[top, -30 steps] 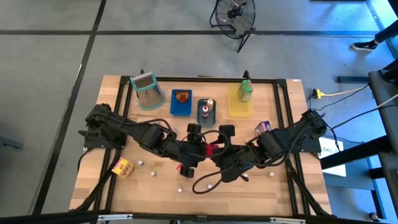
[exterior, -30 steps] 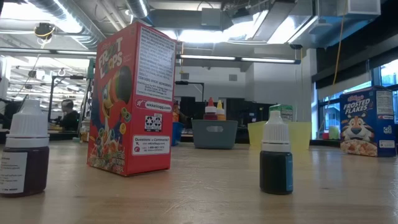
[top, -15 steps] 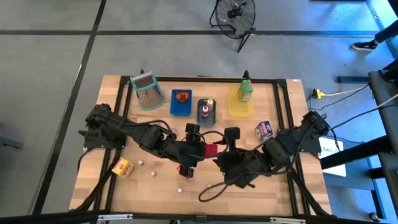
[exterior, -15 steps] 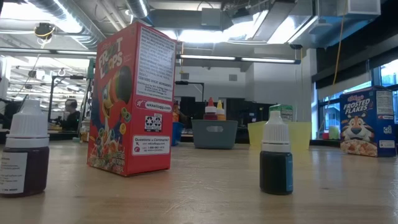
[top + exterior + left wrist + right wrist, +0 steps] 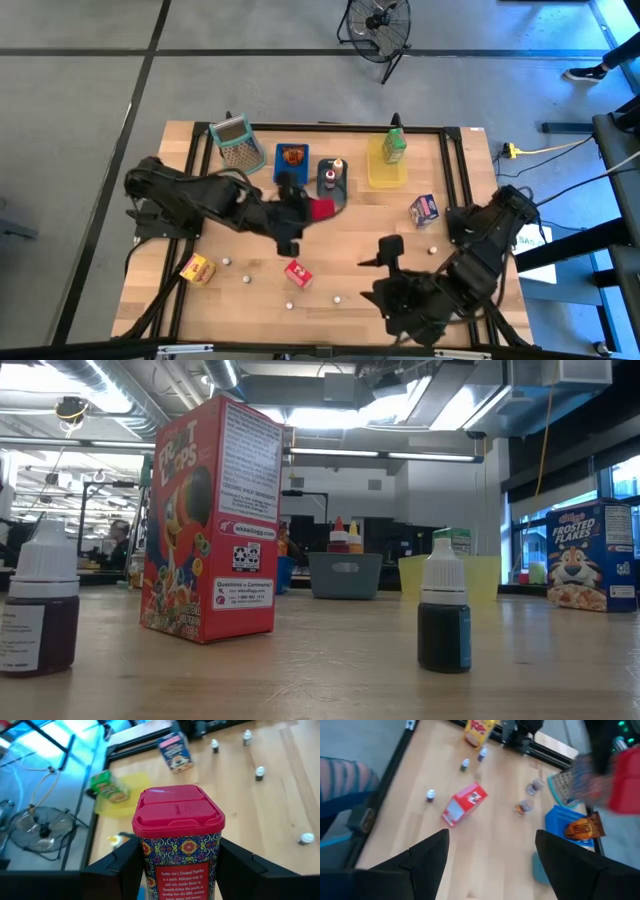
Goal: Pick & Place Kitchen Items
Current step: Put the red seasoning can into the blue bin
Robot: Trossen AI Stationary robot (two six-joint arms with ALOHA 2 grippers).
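Note:
My left gripper is shut on a spice jar with a red lid and a patterned label, held up by the near edge of the grey tray. My right gripper hovers open at the table's near right, with nothing between its fingers. On the table lie a red carton, a yellow-orange carton, a purple-white carton and several small white-capped bottles. A green carton stands in the yellow tray. A brown packet lies in the blue tray. My left gripper pinches the jar between its two fingers, one on each side of the labelled body below the red lid. The fingers lie across the jar. It is lifted clear of the table, lid end up.
A grey-green box grater stands at the far left beside the trays. In the low view the red carton and two small bottles stand close to the camera. Bare wood lies in the middle and at the right of the table.
My left gripper has carried the jar up and toward the far edge, to the grey tray, with the arm drawn back to the left. My right gripper has swung away from the jar toward the table's near right. The red carton now shows uncovered.

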